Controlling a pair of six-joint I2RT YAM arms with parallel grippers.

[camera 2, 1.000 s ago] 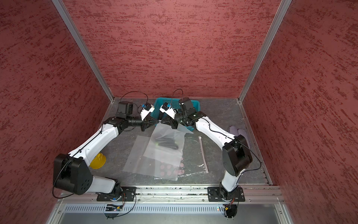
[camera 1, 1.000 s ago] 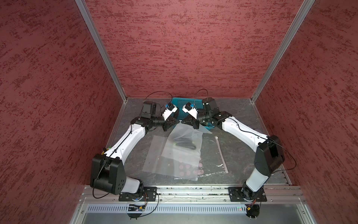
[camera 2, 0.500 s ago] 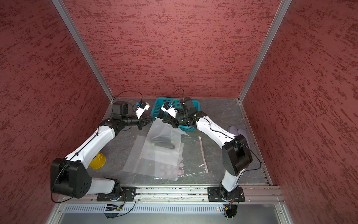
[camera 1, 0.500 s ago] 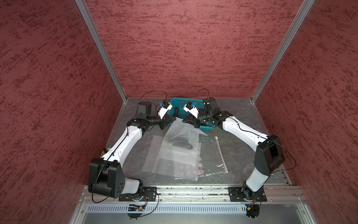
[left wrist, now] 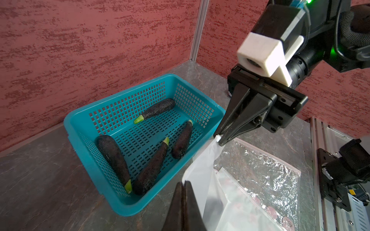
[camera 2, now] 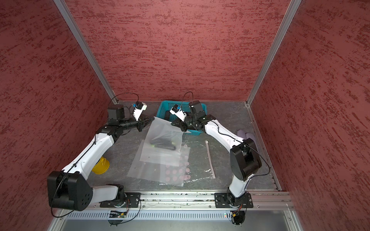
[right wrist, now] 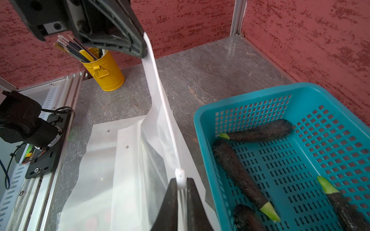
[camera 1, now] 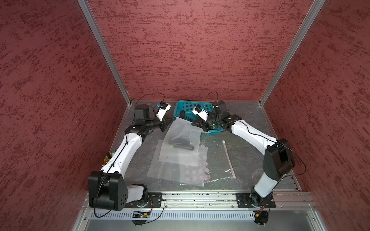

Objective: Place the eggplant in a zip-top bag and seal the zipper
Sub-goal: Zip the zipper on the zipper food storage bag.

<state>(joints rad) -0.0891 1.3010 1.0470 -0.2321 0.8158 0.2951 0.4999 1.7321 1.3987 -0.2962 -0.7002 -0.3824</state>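
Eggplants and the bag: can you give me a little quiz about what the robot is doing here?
1. True or false: two eggplants are already inside the zip-top bag.
2. How many eggplants lie in the teal basket?
3. What does the right gripper pinch? A) the bag's white slider B) an eggplant in the basket C) the basket's rim

Key: 1 true; 2 four; 3 A.
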